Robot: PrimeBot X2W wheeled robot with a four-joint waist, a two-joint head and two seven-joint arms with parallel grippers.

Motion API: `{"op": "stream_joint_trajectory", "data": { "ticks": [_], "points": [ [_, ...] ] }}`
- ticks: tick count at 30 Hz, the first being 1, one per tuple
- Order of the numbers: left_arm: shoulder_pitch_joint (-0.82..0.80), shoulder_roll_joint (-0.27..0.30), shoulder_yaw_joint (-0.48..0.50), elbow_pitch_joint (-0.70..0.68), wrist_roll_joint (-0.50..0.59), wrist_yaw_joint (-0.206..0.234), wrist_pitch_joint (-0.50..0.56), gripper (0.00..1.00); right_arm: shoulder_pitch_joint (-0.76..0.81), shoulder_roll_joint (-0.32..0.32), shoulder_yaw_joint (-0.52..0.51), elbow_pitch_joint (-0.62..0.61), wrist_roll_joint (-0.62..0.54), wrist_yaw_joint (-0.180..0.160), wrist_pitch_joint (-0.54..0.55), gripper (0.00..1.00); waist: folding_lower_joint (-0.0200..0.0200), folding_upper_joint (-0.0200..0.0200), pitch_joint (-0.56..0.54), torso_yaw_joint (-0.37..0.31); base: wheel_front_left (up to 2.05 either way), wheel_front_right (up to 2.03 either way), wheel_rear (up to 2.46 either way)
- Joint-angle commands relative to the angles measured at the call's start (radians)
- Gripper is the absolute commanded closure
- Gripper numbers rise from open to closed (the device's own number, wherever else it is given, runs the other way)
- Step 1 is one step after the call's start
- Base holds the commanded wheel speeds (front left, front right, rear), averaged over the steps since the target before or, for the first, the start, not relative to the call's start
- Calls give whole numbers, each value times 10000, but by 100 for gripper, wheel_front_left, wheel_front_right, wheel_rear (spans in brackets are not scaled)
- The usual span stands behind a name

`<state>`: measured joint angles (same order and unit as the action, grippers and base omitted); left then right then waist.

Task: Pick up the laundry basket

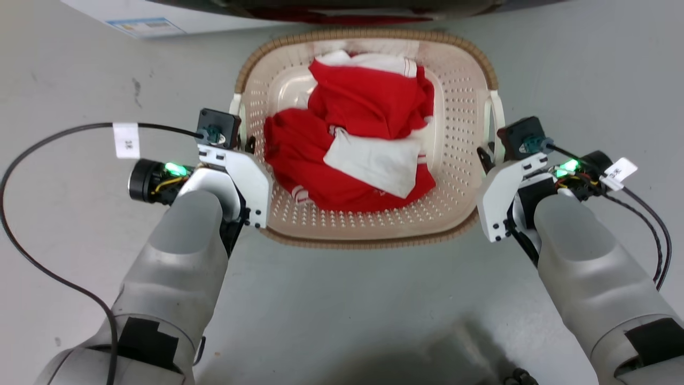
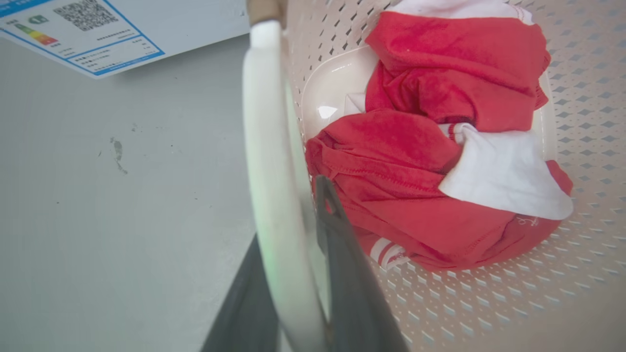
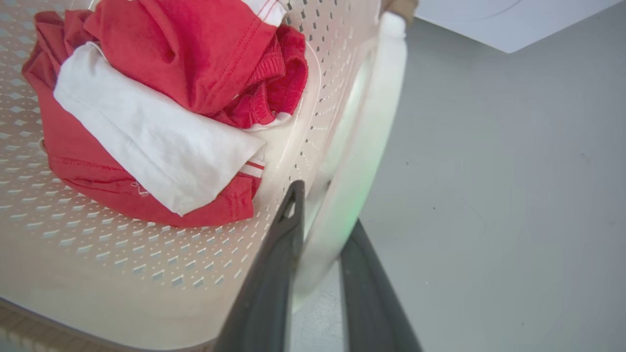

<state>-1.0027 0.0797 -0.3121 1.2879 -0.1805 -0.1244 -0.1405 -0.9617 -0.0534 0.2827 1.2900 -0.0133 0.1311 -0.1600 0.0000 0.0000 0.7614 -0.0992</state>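
Observation:
The laundry basket (image 1: pixel 368 36), cream perforated plastic with a brown woven rim, sits in the middle of the head view and holds red and white clothes (image 1: pixel 368 101). My left gripper (image 1: pixel 247 143) is at its left white handle (image 1: pixel 236 107). In the left wrist view the two dark fingers (image 2: pixel 342 244) straddle that handle (image 2: pixel 266 146), closed on it. My right gripper (image 1: pixel 485 156) is at the right handle (image 1: pixel 498 117). In the right wrist view its fingers (image 3: pixel 288 230) clamp the white handle (image 3: pixel 376 112) from both sides.
A white appliance with a blue-edged energy label (image 1: pixel 144 21) stands on the grey floor beyond the basket at the upper left. A dark shape (image 1: pixel 347 8) lies just past the basket's far rim. Black cables (image 1: pixel 32 160) loop outside both arms.

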Motion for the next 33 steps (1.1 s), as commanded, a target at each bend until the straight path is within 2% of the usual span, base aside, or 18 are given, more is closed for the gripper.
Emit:
{"op": "stream_joint_trajectory", "data": {
  "ticks": [1,13,33],
  "points": [
    [197,-184,-151,-11,-63,-90,113,100,75,55,136,-59,2,-7,27,100,0,0,-390,113,0,0,0],
    [1257,-189,-847,-15,-1269,-97,868,100,838,60,1187,-55,984,-7,720,100,0,0,-2151,353,0,0,0],
    [3403,189,-2626,-611,-3618,-99,2555,100,2326,80,3909,-412,3413,-4,2429,100,0,0,-5166,702,0,0,0]
  ]
}}
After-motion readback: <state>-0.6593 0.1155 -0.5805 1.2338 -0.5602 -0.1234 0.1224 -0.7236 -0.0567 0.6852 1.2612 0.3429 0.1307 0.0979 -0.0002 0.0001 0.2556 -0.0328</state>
